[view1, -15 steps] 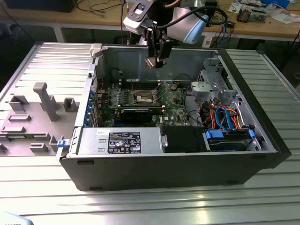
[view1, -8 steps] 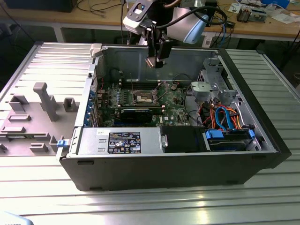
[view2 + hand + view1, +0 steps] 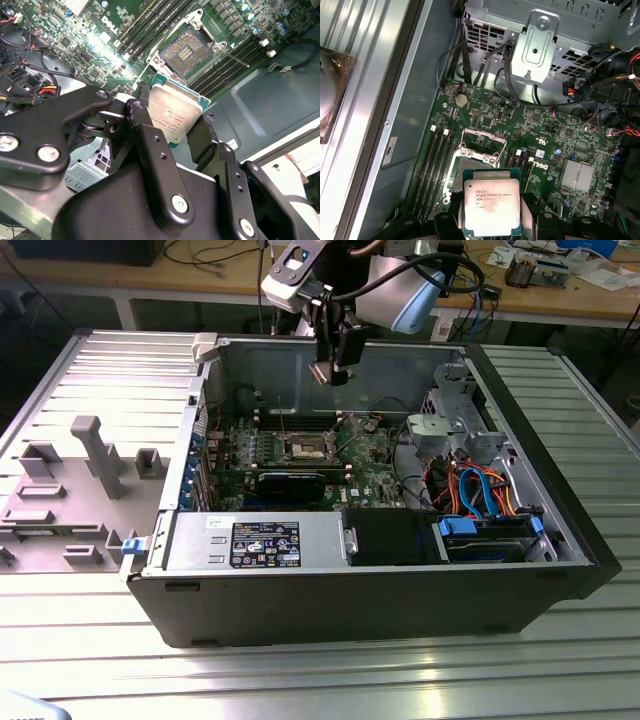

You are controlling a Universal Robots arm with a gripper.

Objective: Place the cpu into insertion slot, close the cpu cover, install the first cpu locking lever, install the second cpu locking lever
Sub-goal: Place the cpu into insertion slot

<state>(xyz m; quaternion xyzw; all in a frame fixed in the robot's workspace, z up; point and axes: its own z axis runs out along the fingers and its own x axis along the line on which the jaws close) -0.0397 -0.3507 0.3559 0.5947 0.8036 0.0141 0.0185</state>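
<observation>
Open computer case (image 3: pixel 350 605) beside grey fixtures (image 3: pixel 95 452)

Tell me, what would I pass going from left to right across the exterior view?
Grey plastic fixture blocks on the ribbed metal table → square silver-rimmed insertion slot on the green circuit board → silver metal bracket → blue flat cables.

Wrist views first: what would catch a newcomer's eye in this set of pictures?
The silver-topped cpu is clamped in the gripper, hanging above the green circuit board. Below it the insertion slot lies open, its dark centre bare. In the exterior view, the open computer case lies on a ribbed metal table.
</observation>
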